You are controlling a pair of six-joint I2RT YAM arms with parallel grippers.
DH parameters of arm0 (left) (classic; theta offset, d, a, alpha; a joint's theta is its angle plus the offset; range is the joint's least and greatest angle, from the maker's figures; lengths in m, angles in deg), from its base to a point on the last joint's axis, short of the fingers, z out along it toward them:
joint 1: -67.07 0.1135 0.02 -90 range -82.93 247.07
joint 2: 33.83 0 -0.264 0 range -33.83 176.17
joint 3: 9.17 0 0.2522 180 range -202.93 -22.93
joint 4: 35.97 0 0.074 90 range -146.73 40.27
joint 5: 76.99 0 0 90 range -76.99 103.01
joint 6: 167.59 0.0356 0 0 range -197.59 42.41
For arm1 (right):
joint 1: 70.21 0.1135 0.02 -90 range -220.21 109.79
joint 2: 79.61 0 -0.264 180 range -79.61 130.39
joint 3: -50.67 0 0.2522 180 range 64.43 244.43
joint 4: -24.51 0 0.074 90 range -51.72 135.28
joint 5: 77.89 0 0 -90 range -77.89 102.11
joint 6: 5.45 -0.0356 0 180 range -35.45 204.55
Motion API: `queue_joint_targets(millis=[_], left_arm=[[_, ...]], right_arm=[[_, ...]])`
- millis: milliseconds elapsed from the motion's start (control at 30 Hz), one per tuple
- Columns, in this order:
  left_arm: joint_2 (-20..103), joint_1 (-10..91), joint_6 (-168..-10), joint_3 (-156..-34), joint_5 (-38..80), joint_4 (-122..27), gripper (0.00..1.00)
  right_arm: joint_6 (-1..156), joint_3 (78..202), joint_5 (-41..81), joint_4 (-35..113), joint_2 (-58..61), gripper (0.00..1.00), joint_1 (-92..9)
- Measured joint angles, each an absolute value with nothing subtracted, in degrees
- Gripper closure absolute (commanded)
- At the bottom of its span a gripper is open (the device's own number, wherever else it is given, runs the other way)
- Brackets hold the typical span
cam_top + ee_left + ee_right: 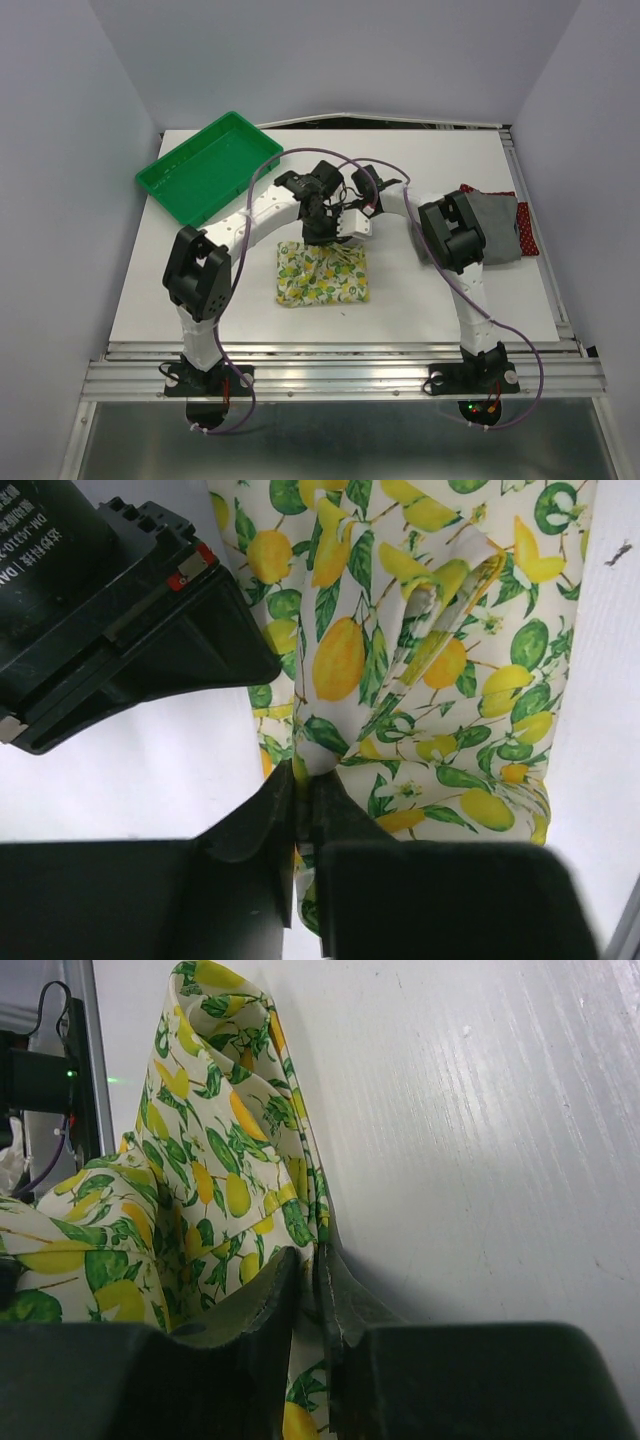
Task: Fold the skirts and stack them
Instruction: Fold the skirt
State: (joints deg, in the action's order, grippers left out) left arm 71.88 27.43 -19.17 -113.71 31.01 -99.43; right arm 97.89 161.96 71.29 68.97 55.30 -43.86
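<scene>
The lemon-print skirt [322,276] lies partly folded at the table's middle. My left gripper [318,238] is shut on its far edge; in the left wrist view the cloth [420,680] is pinched between the fingers [260,820]. My right gripper [352,228] is shut on the same far edge, a little to the right; the right wrist view shows the cloth [220,1170] pinched down at the table between its fingers [350,1300]. The grey skirt [495,228] lies folded on the dark red dotted skirt [526,232] at the right edge.
A green plastic tray [210,165] stands at the back left of the white table [200,290]. The right gripper's black body [110,600] shows close by in the left wrist view. The table's metal rail [340,365] runs along the near edge.
</scene>
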Motion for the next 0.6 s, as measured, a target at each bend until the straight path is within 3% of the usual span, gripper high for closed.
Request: queue_joint_targets(millis=[33,300,467,600], left_arm=[[71.90,27.56,-19.41,-113.49,30.94,-98.64,0.65],[72.58,32.20,-23.46,-119.20,27.12,-93.81,0.47],[71.79,35.63,-25.75,-126.89,25.63,-92.17,0.46],[66.98,35.76,-30.58,-124.09,28.12,-92.24,0.46]], right_arm=[[97.89,161.96,71.29,69.02,55.30,0.79,-43.86],[97.93,161.96,71.24,69.21,55.30,0.79,-43.86],[98.00,161.96,71.22,69.35,55.30,0.79,-43.86],[98.11,161.96,71.03,69.41,55.30,0.78,-43.86]])
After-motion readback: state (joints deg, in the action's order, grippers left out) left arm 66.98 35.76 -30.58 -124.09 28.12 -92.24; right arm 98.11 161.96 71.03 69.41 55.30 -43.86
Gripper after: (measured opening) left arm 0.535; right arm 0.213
